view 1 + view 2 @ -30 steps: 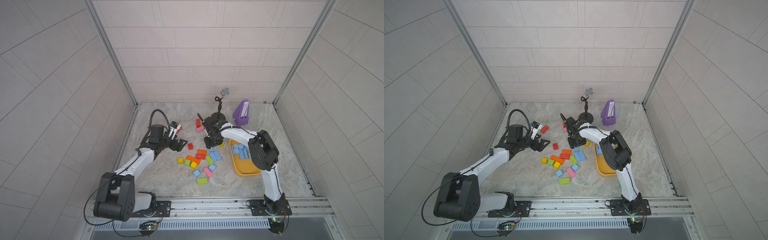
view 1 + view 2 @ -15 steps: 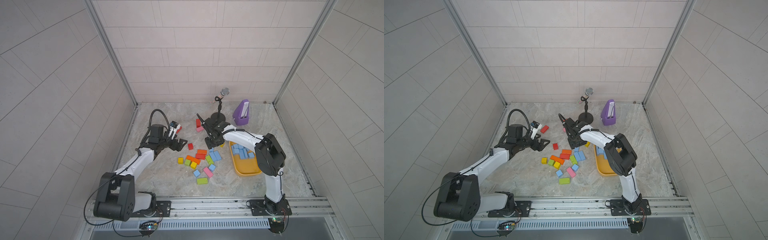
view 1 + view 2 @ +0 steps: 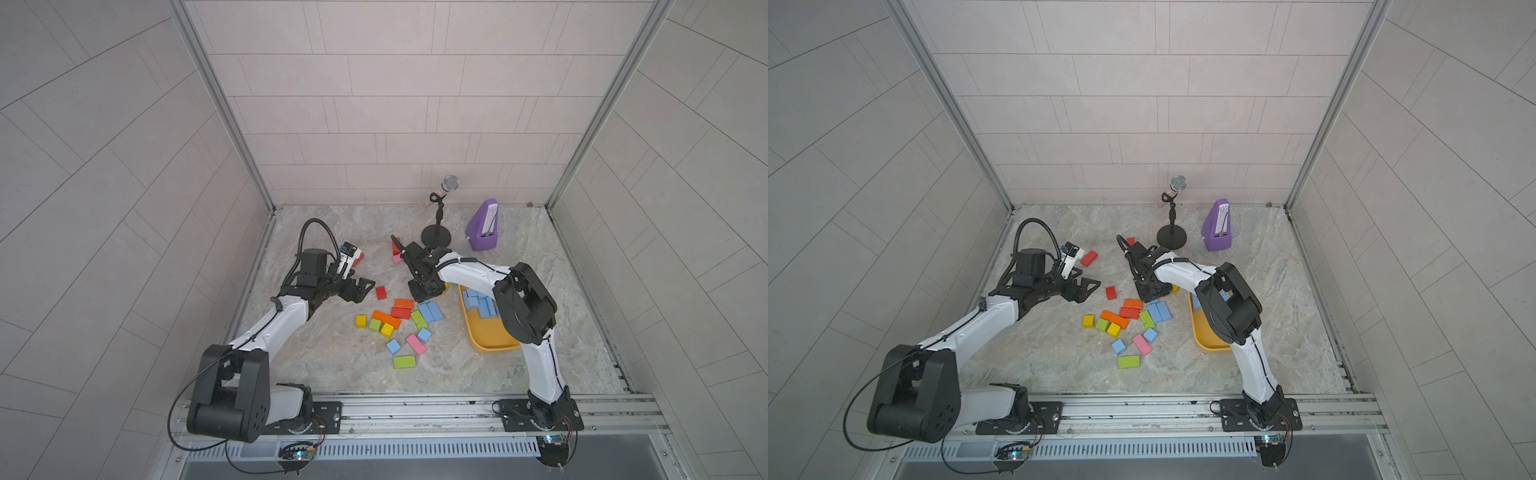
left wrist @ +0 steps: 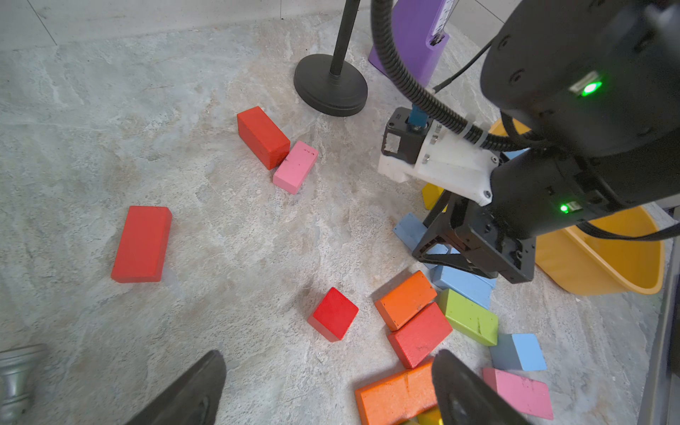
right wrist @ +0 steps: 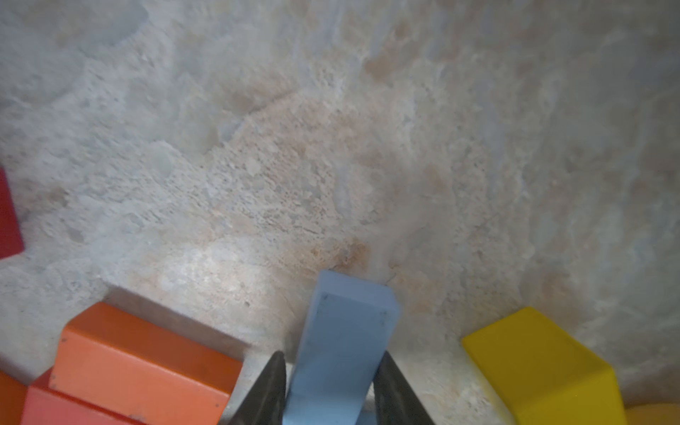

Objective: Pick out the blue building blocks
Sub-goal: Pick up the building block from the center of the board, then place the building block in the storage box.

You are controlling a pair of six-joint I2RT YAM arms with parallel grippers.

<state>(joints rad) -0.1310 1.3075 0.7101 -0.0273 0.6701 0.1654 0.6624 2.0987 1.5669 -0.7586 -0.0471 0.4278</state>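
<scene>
Closed right claw (image 5: 329,357) further since a second ago; now pinching blue brick (image 5: 346,323) by both sides, just beside yellow tray (image 3: 486,337). Other blue blocks (image 3: 478,305) piled inside tray, some loose near it. Left claw (image 3: 357,291) spread wide, well apart from tray.

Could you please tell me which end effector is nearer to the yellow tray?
Right. The right end effector is down just beside the far end of the tray; the left end effector hangs beyond the block pile, clearly farther off.
</scene>
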